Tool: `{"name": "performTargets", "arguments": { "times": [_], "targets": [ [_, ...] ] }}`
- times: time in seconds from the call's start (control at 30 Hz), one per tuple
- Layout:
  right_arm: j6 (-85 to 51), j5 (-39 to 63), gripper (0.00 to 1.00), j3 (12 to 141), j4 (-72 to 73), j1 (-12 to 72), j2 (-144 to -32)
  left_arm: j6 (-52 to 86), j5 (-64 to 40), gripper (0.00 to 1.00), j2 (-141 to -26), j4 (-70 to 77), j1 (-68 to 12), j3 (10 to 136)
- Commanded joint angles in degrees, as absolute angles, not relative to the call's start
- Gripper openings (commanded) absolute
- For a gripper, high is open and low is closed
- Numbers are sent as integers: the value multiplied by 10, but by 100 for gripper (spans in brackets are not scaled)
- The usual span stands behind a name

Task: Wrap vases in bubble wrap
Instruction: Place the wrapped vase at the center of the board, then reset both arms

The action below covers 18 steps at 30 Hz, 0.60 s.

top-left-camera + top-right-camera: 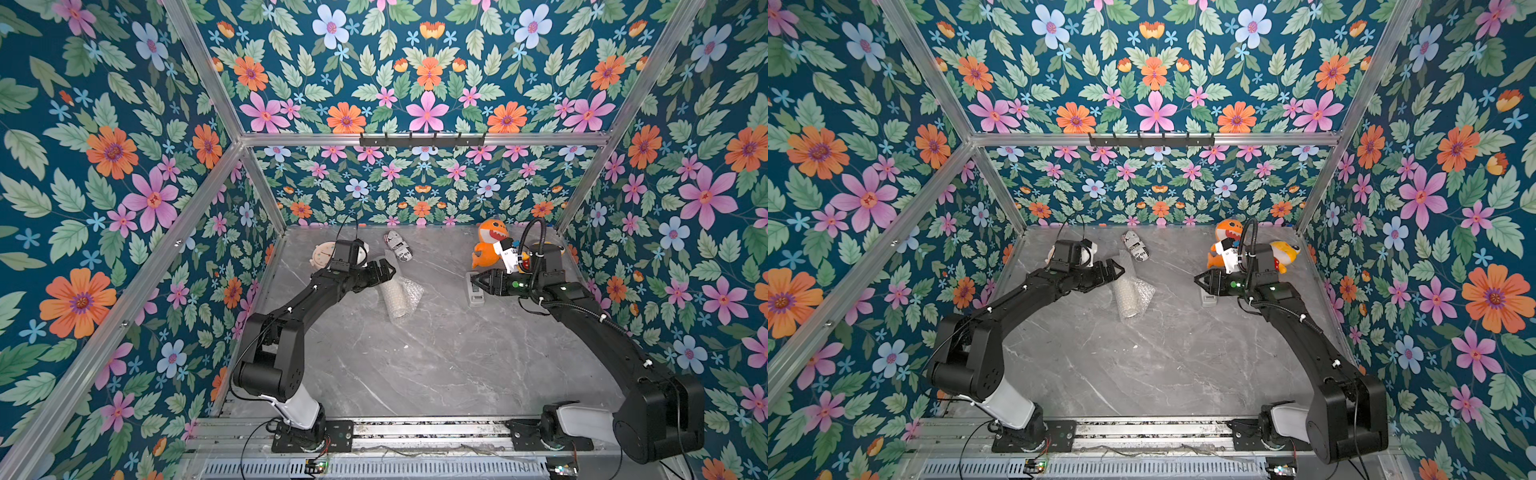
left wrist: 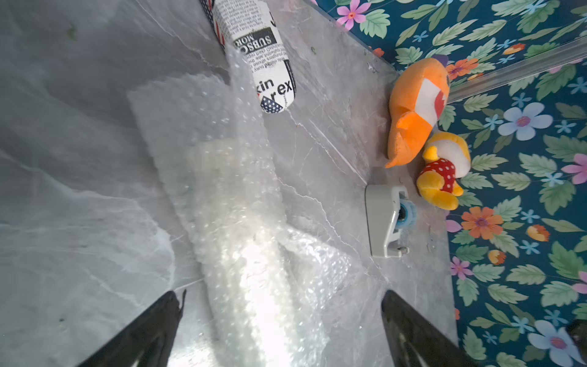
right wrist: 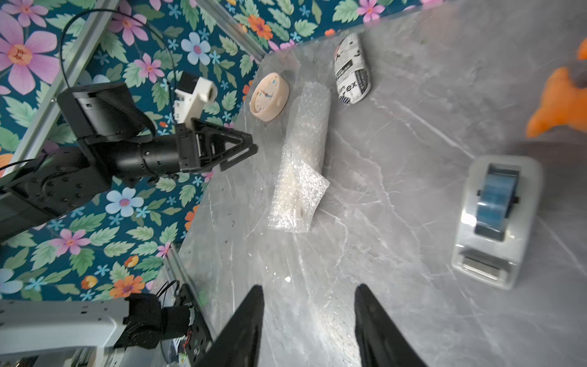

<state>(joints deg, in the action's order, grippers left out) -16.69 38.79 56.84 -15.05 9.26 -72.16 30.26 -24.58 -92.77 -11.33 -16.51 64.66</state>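
While the vase (image 2: 219,159) in bubble wrap (image 2: 317,263) lies beneath wide left fingers (image 2: 152,333), right fingers (image 3: 244,327) half-parted, empty, well apart.

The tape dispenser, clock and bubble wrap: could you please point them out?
tape dispenser (image 3: 497,203), right wrist view, on its blue tape roll.
clock (image 3: 269,96), right wrist view, on its face.
bubble wrap (image 3: 300,178), right wrist view, middle of the bundle.

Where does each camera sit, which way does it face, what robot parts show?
Top views: overhead, base side, looking down at the table; left arm, right arm show.
Left wrist: on left arm, faces the bubble wrap; left gripper fingers show.
Right wrist: on right arm, faces bubble wrap and left arm; right gripper fingers show.
Wrist views share bubble wrap, tape dispenser.
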Motion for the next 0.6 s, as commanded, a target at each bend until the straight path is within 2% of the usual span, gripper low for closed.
{"name": "performTargets", "arguments": {
  "times": [0.0,0.07,0.1,0.13,0.17,0.23,0.33,0.4,0.47,0.57],
  "targets": [
    [-157,344,50,563,-161,86,-706,252,-190,100,-912,-200,-157,653],
    [-158,297,53,561,-169,86,-699,249,-157,100,-889,-212,-145,644],
    [-162,259,60,556,-171,86,-694,252,-132,100,-871,-210,-138,634],
    [-174,193,81,547,-170,86,-685,253,-97,95,-852,-200,-131,621],
    [-184,138,99,535,-164,84,-676,244,-63,82,-837,-192,-126,611],
    [-192,19,99,495,-136,79,-653,198,27,100,-802,-137,-125,569],
    [-196,-180,99,433,-101,78,-632,119,142,100,-760,-21,-125,487],
    [-174,-266,99,381,-42,77,-623,87,231,100,-741,67,-125,424],
    [-136,-290,99,318,50,74,-624,43,267,100,-720,186,-124,349],
    [-49,-239,99,203,267,73,-649,-16,255,100,-712,379,-118,240]
  ]
}}
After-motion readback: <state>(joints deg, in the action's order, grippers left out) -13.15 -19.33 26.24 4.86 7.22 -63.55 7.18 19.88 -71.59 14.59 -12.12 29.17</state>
